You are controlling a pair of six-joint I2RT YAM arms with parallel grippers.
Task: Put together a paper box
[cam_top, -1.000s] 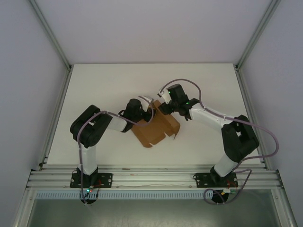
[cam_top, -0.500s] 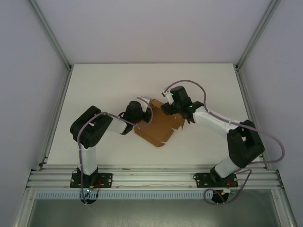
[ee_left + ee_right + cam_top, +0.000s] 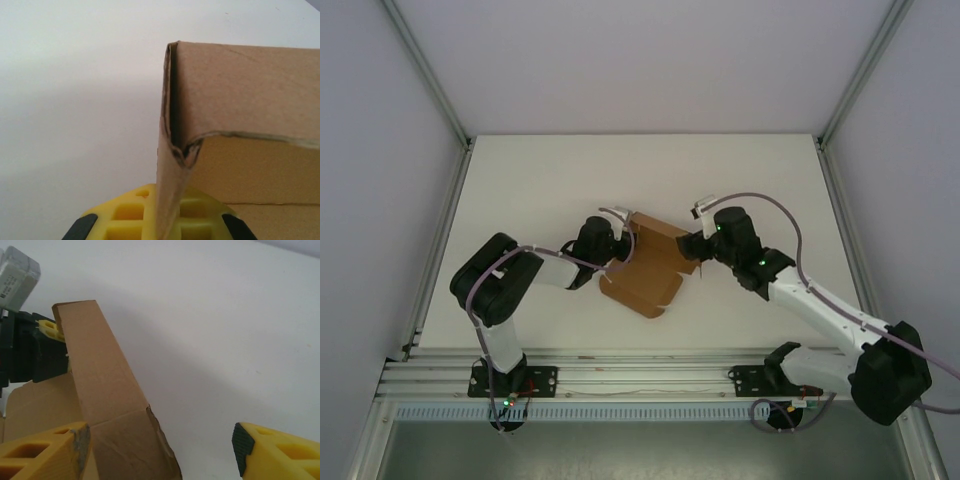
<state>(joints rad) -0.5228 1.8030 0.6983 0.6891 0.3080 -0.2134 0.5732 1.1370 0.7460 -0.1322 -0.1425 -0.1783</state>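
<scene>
– What kind of place is this?
– A robot lab, I think. A left arm (image 3: 500, 290) and a right arm (image 3: 820, 305) are bolted to a metal rail (image 3: 640, 378) at the edge of a bare white desk (image 3: 540, 180).
– Not a home?
– No. The walls (image 3: 640, 60) are plain and white, with metal frame posts (image 3: 425, 65) in the corners, and loose cables (image 3: 756, 196) run along the arms.

I see the paper box (image 3: 642, 278), plain tan cardboard, lying partly folded near the middle of the table (image 3: 540, 180), one side panel standing upright.
</scene>
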